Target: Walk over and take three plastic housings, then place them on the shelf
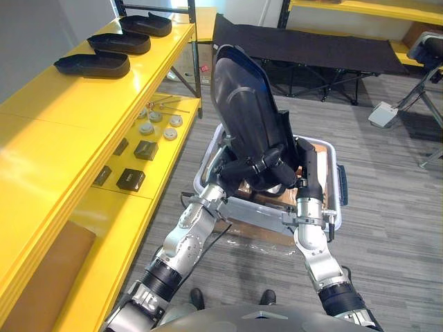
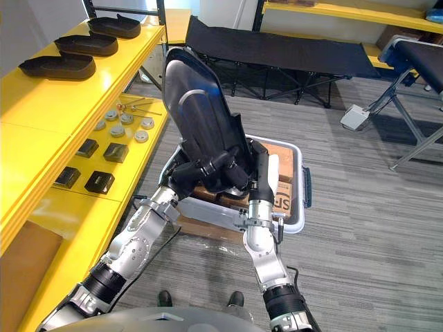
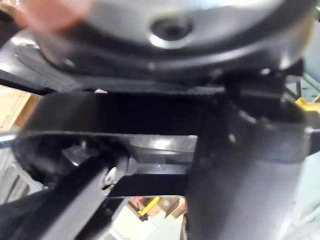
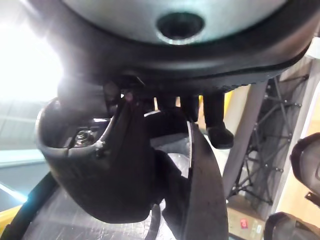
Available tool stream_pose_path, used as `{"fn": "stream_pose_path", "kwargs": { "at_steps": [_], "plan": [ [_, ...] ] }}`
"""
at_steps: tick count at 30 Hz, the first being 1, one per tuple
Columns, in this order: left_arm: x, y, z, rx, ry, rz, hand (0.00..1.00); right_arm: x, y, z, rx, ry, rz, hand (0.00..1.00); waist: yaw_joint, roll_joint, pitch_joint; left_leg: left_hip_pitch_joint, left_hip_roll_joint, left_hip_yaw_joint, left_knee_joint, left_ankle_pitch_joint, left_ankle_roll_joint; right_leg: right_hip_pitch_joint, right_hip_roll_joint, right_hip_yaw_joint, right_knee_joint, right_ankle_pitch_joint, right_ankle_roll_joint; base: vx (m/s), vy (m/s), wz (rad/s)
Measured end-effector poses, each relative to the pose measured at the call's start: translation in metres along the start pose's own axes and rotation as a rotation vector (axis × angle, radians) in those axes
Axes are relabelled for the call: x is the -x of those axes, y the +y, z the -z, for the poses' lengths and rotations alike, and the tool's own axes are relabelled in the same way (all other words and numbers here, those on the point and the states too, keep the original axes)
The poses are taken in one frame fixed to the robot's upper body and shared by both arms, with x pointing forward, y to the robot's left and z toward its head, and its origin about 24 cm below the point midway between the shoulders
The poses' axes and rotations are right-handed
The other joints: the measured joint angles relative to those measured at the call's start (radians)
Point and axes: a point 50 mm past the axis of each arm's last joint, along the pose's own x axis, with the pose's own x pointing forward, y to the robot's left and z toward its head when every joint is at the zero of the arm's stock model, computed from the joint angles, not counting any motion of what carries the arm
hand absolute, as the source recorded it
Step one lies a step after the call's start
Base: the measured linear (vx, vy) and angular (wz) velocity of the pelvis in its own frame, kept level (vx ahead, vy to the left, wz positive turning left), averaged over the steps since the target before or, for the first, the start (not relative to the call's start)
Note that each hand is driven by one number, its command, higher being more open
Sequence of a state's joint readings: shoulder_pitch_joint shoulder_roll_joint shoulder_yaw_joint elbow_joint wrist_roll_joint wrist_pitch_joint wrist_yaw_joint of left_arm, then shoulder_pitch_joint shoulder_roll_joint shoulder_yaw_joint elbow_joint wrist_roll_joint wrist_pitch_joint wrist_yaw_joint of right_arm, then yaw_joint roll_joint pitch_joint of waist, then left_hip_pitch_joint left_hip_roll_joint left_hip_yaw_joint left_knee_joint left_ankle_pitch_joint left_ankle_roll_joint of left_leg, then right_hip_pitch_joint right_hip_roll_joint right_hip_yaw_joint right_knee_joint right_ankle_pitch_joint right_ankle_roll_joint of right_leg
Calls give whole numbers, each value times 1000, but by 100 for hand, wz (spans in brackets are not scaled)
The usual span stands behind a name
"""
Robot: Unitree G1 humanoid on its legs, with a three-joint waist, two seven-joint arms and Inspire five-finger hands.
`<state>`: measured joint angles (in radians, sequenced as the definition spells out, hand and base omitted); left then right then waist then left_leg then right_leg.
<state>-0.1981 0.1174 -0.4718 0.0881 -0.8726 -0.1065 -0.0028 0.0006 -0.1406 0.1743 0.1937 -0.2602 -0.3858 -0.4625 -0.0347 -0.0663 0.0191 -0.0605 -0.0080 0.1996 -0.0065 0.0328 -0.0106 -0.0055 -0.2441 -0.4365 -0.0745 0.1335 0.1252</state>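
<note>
A large black plastic housing (image 1: 246, 104) stands upright between my two hands, above a white bin (image 1: 320, 142). My left hand (image 1: 259, 166) is open against its lower end from the left. My right hand (image 1: 306, 169) is closed on its right side, fingers bent in. In the right wrist view the housing's (image 4: 150, 175) dark curved shell lies just past the fingers (image 4: 215, 117). Three more black housings (image 1: 93, 65) (image 1: 119, 43) (image 1: 147, 25) lie in a row on the top board of the yellow shelf (image 1: 83, 104) at the left.
The bin holds a cardboard box (image 2: 280, 159). The shelf's lower board carries small black boxes (image 1: 145, 149) and round white parts (image 1: 169, 128). A black folding cot (image 1: 304, 48) stands at the back, and a metal stand (image 1: 426, 104) at the far right. Grey floor lies to the right.
</note>
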Motion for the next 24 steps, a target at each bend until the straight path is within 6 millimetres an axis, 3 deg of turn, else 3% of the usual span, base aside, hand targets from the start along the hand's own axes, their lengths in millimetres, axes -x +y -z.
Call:
{"fn": "stream_pose_path", "kwargs": {
  "at_steps": [1, 13, 17, 23, 24],
  "plan": [
    [0, 0, -2, 0, -14, -10, 0, 2, 1, 0, -2, 0, -7, 0, 0, -5, -3, 1, 1, -1, 0, 0, -1, 2, 0, -1, -1, 0, 0, -12, 0, 4],
    [-3, 10, -8, -71, 1, -35, 0, 13, 4, 1, -36, -32, -9, 0, 0, -37, -22, 3, 1, -3, 0, 2, -1, 7, 0, -6, -3, 0, 0, -3, 0, 1],
    [-12, 17, -12, -167, 49, -36, 0, 20, 2, 2, -33, -42, -30, 0, -2, -38, -22, 3, 2, -2, 0, 2, -1, 7, 0, -5, -3, 0, -1, 0, 0, 0],
    [-13, 19, -9, -172, 104, 16, 0, 25, 2, 4, -41, -24, -5, 0, -10, -39, -21, 0, 2, -2, 6, 0, -2, 6, 0, -2, -4, 2, -1, 0, 0, 0],
    [-14, 19, -9, -173, 111, 19, 0, 25, 1, 5, -39, -23, -2, 100, -10, -39, -21, -1, 2, -2, 7, 0, -2, 6, 0, -2, -4, 2, -1, 0, 0, 0]
  ]
}}
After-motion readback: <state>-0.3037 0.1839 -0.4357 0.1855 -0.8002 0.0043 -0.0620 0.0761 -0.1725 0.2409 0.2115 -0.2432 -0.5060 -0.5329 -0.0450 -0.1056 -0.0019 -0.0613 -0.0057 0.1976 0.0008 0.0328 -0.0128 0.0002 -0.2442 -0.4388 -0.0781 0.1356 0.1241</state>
